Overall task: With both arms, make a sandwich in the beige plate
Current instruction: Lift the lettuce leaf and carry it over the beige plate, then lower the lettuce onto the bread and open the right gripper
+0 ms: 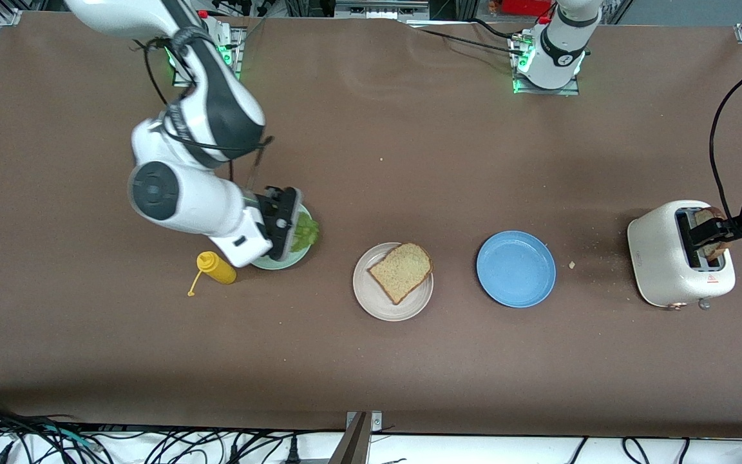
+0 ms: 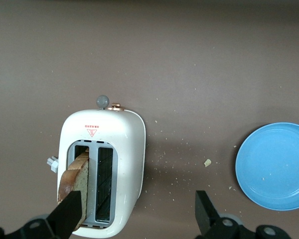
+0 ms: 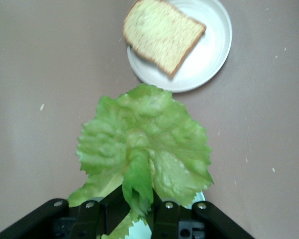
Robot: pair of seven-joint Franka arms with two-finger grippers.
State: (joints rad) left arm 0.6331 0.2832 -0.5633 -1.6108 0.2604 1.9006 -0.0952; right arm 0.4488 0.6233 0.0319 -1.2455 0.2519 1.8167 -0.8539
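A: Where did the beige plate point(image 1: 392, 281) stand?

B: On the brown worktop point(image 1: 371, 161), about the middle of the row, with one bread slice point(image 1: 401, 271) lying flat on it, a corner reaching the rim at about two o'clock. A blue plate point(image 1: 516, 269) sat beside it toward the left arm's end, apart from it, with crumbs scattered past that.

A: And the right gripper point(image 1: 288, 227)?

B: Over the pale green plate point(image 1: 281, 260) toward the right arm's end. In the right wrist view its jaws were pressed together on the stem end of the lettuce leaf point(image 3: 142, 152), and the crinkled leaf fanned out toward the beige plate point(image 3: 202, 64), which showed at twelve o'clock of the leaf with the bread slice point(image 3: 162, 32) on it. A yellow squeeze bottle point(image 1: 216, 267) lay on its side just beside the green plate, at about eight o'clock of it.

A: The left gripper point(image 1: 722, 233)?

B: At the white toaster point(image 1: 661, 258), at the left arm's end of the worktop. Its jaws stood spread wide. The left wrist view showed one finger point(image 2: 70, 214) high above the second bread slice point(image 2: 75, 178), which stood tilted in one toaster point(image 2: 127, 144) slot. The other finger hung over bare worktop between the toaster and the blue plate point(image 2: 276, 167). Nothing was pinched there.
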